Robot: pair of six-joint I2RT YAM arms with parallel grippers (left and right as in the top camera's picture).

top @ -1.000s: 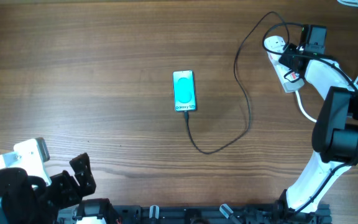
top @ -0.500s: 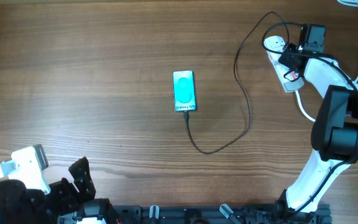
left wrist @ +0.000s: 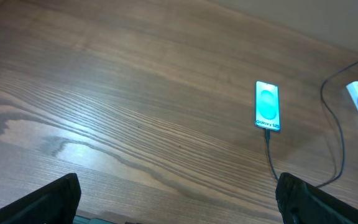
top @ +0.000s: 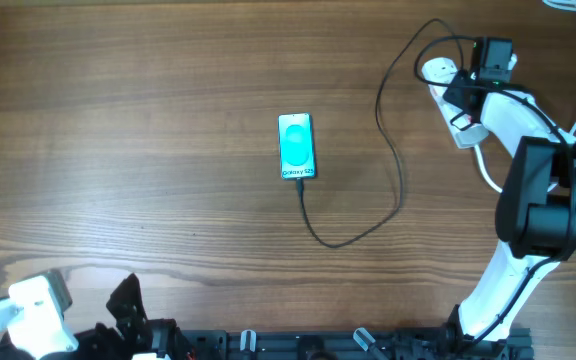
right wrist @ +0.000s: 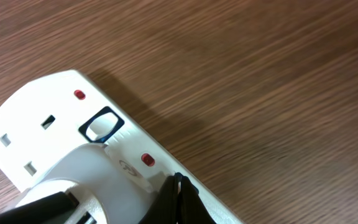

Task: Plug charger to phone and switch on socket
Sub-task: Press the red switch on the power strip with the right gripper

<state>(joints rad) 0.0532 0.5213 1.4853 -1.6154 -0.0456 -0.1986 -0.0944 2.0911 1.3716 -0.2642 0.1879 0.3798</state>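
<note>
Wood-grain bench (top: 148, 120) holds the phone (top: 297, 146) at centre, with the charger (top: 400, 180) already seated in its near end. At far right the right pincer (right wrist: 179, 183), tips together, has shifted slightly along the socket (right wrist: 36, 118). The left pincer (left wrist: 178, 183), spread apart, has withdrawn near-left, so likely only switching remains.

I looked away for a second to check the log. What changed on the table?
The left arm pulled back toward the near left corner and is now mostly out of the overhead view. The right gripper shifted slightly farther along the socket. The phone and charger stayed put; nothing was grasped or released.
</note>
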